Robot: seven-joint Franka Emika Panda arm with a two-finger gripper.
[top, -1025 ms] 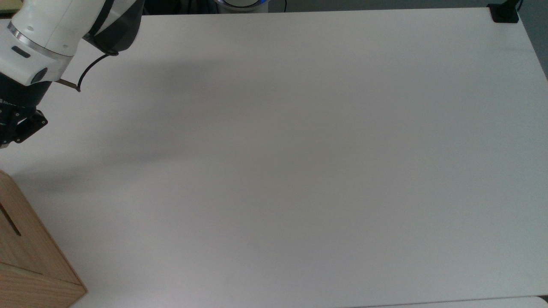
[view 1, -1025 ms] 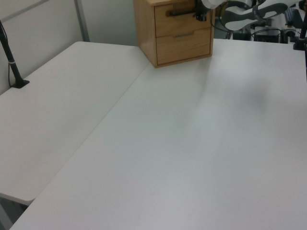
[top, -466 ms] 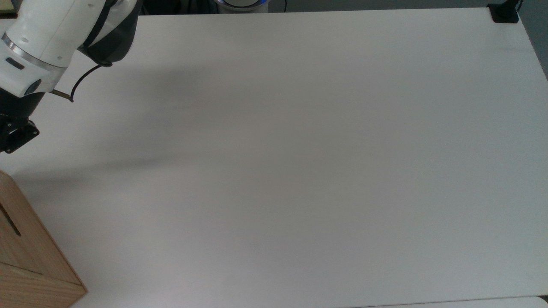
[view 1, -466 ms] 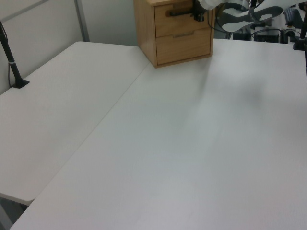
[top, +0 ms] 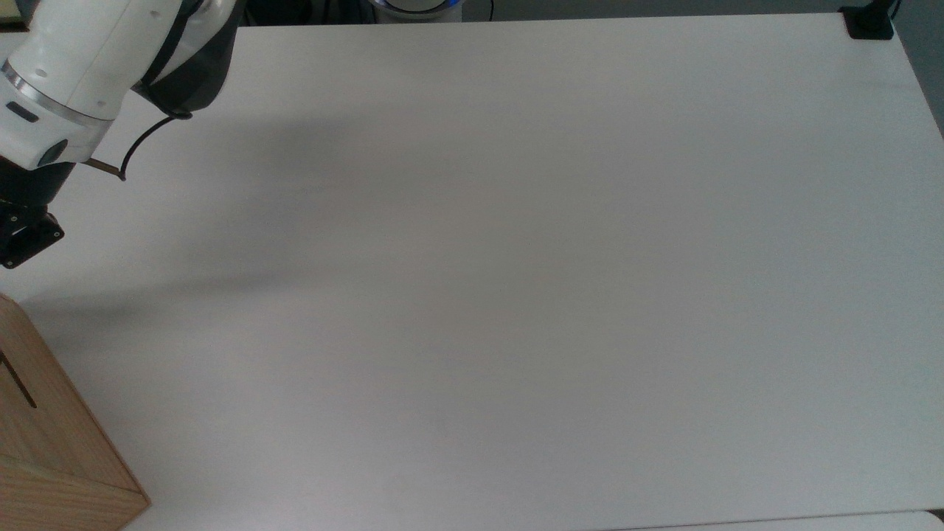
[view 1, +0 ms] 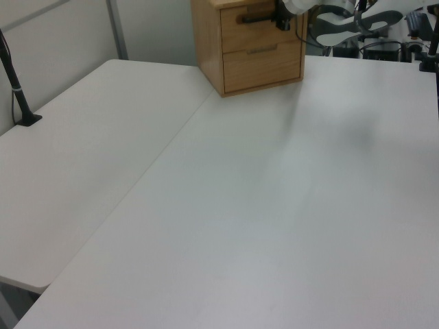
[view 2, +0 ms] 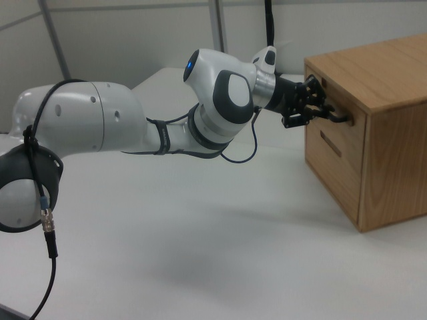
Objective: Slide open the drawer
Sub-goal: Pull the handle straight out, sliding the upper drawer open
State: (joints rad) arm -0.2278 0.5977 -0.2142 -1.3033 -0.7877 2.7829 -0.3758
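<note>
Drawer (view 2: pixel 337 123) sits at the top of the wooden cabinet (view 2: pixel 387 120), flush with the cabinet front, at the far end of the white table (view 1: pixel 274 205) in the left view. My gripper (view 2: pixel 325 107) is at its black bar handle (view 1: pixel 257 19), fingers closed around the bar, arm (view 2: pixel 220 100) stretched level toward it.

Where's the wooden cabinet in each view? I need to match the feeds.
Top view: the wooden cabinet sits in the bottom-left corner, cut off by the frame edge.
Left view: top centre, with its drawer fronts towards the camera.
Right view: at the right edge, with its drawer fronts facing the right view's left.
Shared landmark: the end effector, close to the cabinet.
</note>
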